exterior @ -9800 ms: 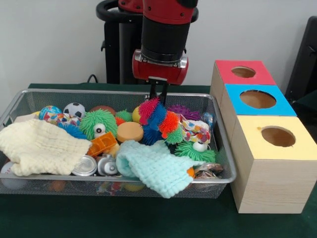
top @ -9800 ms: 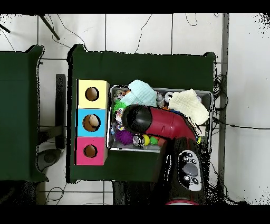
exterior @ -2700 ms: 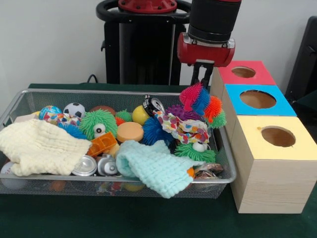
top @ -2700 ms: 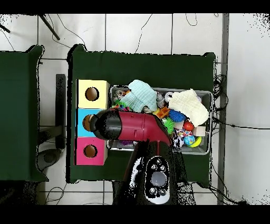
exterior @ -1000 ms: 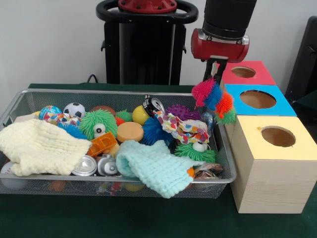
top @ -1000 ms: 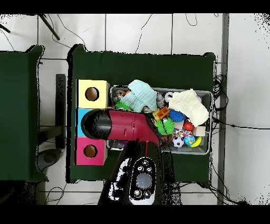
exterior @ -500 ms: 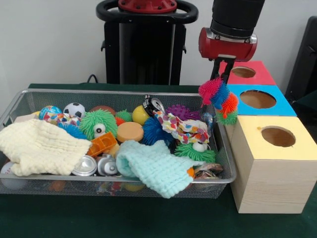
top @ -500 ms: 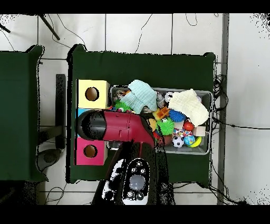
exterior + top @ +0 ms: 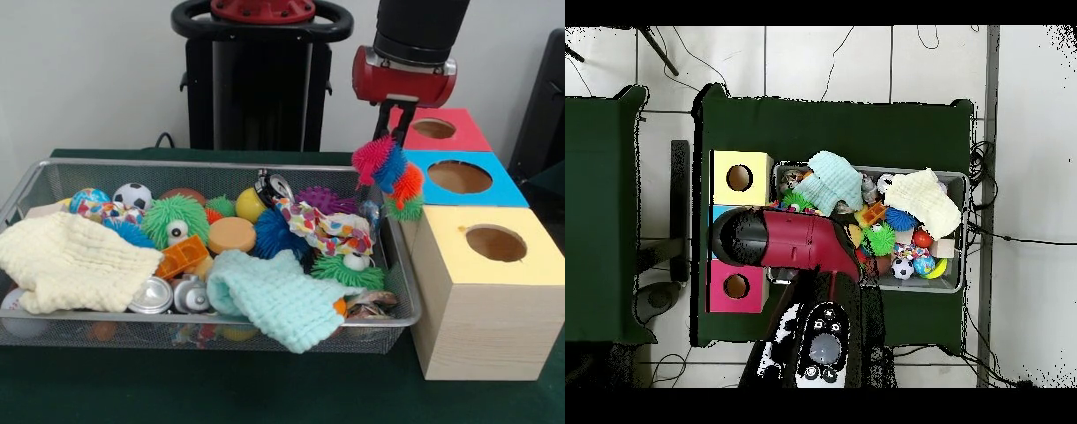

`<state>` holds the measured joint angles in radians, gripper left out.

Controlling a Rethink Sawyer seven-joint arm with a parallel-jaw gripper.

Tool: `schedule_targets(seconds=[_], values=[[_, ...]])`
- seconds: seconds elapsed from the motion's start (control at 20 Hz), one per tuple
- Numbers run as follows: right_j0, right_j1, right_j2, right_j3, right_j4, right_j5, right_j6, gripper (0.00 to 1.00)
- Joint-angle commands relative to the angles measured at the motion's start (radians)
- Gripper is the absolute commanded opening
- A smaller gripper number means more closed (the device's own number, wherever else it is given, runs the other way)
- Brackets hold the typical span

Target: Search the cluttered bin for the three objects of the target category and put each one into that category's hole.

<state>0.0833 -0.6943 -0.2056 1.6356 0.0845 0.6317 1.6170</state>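
I have the gripper [image 9: 399, 132] closed on the spiky toy [image 9: 390, 177], a fuzzy bundle of pink, blue, orange and green; the narrow jaws pinch its top and the toy hangs free below them. A second ago it hung a little more toward the bin [image 9: 53, 170], and before that it lay in the clutter near the bin's far wall; now it is at the near left corner of the blue box [image 9: 494, 190], just beside the bin's right end, and not yet over the blue hole [image 9: 459, 176]. In the overhead view the arm [image 9: 780, 240] has swung further over the row of boxes and covers the blue one. I judge that I am carrying this toy to a hole, so the target category seems to be the spiky toys and not the drink cans. Two cans [image 9: 172, 294] lie untouched at the front of the bin, between the cream cloth [image 9: 66, 261] and the mint cloth [image 9: 282, 296]. A green spiky toy [image 9: 175, 216] with an eye is in the bin too, near the soccer ball [image 9: 132, 194]. The red box [image 9: 402, 132] and the yellow box [image 9: 485, 291] stand on either side of the blue one. The toy is soft and wide, so I think it may catch on the rim of the hole when I let it go.
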Motion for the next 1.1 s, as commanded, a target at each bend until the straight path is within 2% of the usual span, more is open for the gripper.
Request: schedule_targets(seconds=[0.05, 0.5, 1.1], values=[[-0.038, 0.015, 0.034, -0.03, 0.035, 0.062, 0.193, 0.0], [-0.11, 0.011, 0.065, 0.008, 0.018, 0.01, 0.124, 0.0], [-0.147, 0.014, 0.078, 0.002, 0.002, 0.005, 0.112, 0.0]])
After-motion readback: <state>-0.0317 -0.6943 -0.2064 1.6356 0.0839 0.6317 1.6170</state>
